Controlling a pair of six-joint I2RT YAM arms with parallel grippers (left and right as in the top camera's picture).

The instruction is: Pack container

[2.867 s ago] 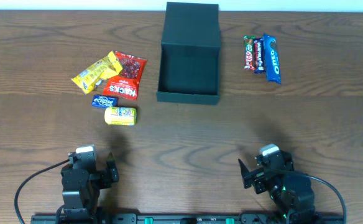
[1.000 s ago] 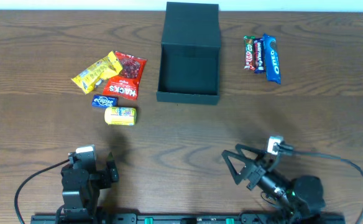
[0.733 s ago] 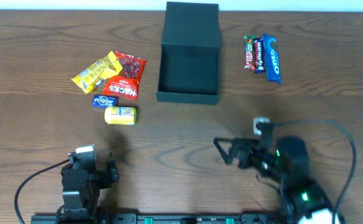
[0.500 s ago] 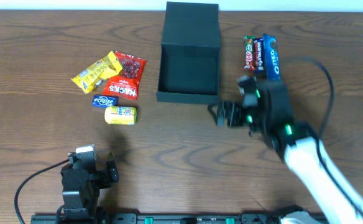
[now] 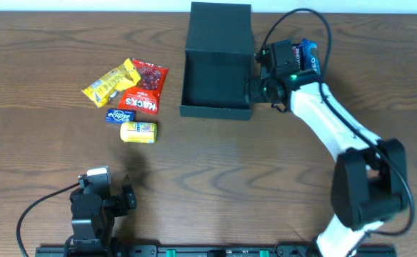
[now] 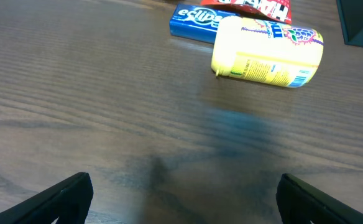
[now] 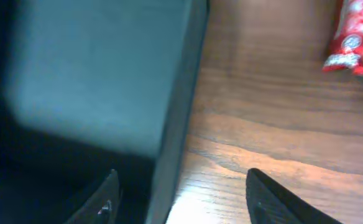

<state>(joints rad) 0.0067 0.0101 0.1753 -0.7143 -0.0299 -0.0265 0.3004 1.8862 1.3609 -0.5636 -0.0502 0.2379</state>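
The container (image 5: 218, 61) is a dark teal-black box with its lid flap standing up at the far side, in the middle of the far table. My right gripper (image 5: 255, 89) straddles its right wall near the front corner. In the right wrist view one finger hangs inside the container (image 7: 101, 68) and the other outside over the wood. The right gripper (image 7: 181, 186) is open, with a gap still showing beside the wall. My left gripper (image 5: 103, 191) rests at the near left, and the left wrist view shows this gripper (image 6: 183, 186) open and empty.
Left of the container lie a yellow tube (image 5: 138, 133), a blue Eclipse pack (image 5: 119, 116), a red Hacks bag (image 5: 138, 101) and a yellow bag (image 5: 111, 82). A blue Oreo pack (image 5: 310, 51) shows behind the right arm, and a red wrapper (image 7: 349, 37) lies right of the container.
My right arm has swung from the near edge out to the container's right wall, and its jaws have narrowed. The left arm has not moved.
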